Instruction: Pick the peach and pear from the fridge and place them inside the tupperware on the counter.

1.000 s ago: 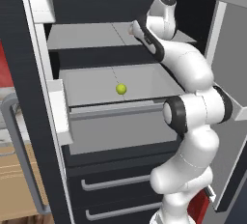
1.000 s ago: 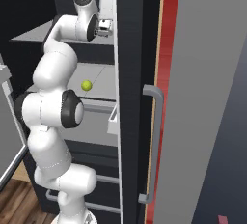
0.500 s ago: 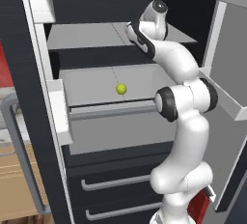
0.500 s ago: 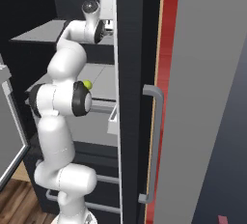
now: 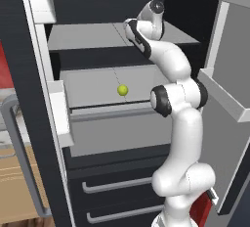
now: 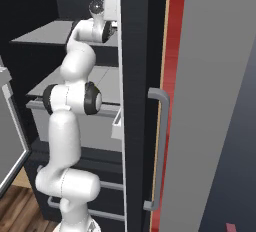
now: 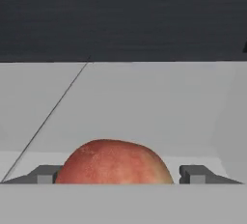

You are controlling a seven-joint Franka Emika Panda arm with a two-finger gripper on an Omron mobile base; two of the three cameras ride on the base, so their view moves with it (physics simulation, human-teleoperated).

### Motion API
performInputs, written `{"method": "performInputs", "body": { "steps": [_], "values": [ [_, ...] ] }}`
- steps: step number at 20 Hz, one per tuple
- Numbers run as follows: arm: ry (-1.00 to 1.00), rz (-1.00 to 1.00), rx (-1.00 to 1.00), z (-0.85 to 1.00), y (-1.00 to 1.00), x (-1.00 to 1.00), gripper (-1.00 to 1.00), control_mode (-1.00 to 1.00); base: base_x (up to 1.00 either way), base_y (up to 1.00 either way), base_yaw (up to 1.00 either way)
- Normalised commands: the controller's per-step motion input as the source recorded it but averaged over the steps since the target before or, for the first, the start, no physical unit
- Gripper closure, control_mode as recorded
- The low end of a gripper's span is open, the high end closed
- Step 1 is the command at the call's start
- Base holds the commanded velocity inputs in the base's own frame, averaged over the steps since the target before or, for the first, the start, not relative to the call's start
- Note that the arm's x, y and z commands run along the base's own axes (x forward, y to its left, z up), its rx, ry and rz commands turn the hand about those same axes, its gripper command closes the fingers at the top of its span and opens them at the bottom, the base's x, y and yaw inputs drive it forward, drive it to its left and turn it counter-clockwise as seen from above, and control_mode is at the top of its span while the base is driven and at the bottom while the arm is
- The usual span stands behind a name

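Peach [image 7: 114, 162] sits low centre in the hand view, between the jaws' two fingertips [image 7: 44, 174]; whether they grip it I cannot tell. Pear [image 5: 122, 90] rests mid-frame on the fridge [image 5: 97, 35] lower shelf.

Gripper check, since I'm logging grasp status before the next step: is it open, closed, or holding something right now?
Gripper: open, its fingertips on either side of the peach on the grey fridge shelf, not yet clamped on it.
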Motion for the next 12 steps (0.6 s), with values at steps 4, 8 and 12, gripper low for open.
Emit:
{"method": "performInputs", "body": {
  "steps": [4, 8, 12],
  "values": [
    [0.18, -0.12, 0.0, -0.49, 0.03, -0.3, 1.0, -1.0, 0.0, 0.0, 0.0],
    [0.13, -0.14, -0.04, -0.8, 0.14, -0.4, 1.0, -1.0, 0.0, 0.0, 0.0],
    [-0.01, -0.09, -0.05, -0.64, 0.1, -0.52, 1.0, -1.0, 0.0, 0.0, 0.0]
  ]
}}
